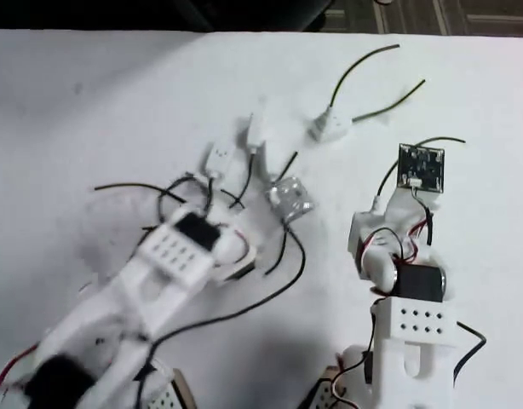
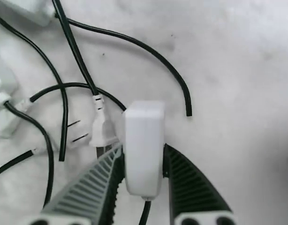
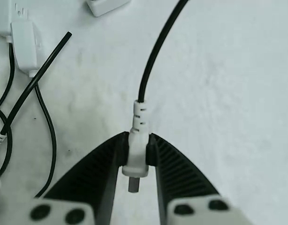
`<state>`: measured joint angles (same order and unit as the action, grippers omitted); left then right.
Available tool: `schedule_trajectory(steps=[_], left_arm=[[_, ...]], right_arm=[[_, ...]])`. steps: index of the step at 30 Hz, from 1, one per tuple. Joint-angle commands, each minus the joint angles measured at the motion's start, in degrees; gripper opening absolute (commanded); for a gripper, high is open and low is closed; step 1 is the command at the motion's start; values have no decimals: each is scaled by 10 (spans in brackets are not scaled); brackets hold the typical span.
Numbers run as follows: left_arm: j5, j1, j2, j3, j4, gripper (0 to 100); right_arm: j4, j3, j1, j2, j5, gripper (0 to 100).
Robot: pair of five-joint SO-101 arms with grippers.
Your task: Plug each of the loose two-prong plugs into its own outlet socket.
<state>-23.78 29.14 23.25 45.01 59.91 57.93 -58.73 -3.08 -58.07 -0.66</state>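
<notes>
My left gripper (image 2: 142, 151) is shut on a white outlet socket block (image 2: 143, 136) resting on the white table. Right beside that block lies a loose white two-prong plug (image 2: 103, 131) on a black cable, its prongs pointing toward the gripper's fingers. My right gripper (image 3: 138, 140) is shut on another white plug (image 3: 136, 157) with a black cable (image 3: 155, 51) running away from it; the plug's end pokes out between the fingers. In the high view the left arm (image 1: 172, 256) reaches in among the tangled cables, and the right arm (image 1: 398, 273) sits at the right.
More white sockets and plugs lie farther out: one (image 1: 330, 126) at the back, two (image 1: 221, 158) (image 1: 260, 132) near the middle. The left arm's shiny camera board shows between the arms. Black cables (image 1: 270, 281) cross the table in front of the left arm.
</notes>
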Motion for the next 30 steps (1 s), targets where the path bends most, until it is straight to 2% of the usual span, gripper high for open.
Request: schedule_trajectory(steps=[1, 5, 10, 13, 16, 25, 30], left_arm=[[-48, -20, 178, 75, 22, 20], [-85, -70, 263, 164, -11, 20], [-89, -109, 297, 242, -69, 24], [-84, -107, 299, 253, -69, 114], [-75, -113, 299, 249, -56, 205], [-76, -141, 300, 131, 69, 207], [-76, -231, 297, 98, 30, 194]], right_arm=[[-7, 5, -3, -11, -2, 17], [-7, 5, -2, -11, -3, 17], [-7, 5, -2, -11, -4, 17], [-8, 5, -2, -9, -4, 17], [-9, 4, -2, -7, -4, 17], [-8, 3, 11, -7, -4, 17], [-7, 3, 11, -7, -4, 17]])
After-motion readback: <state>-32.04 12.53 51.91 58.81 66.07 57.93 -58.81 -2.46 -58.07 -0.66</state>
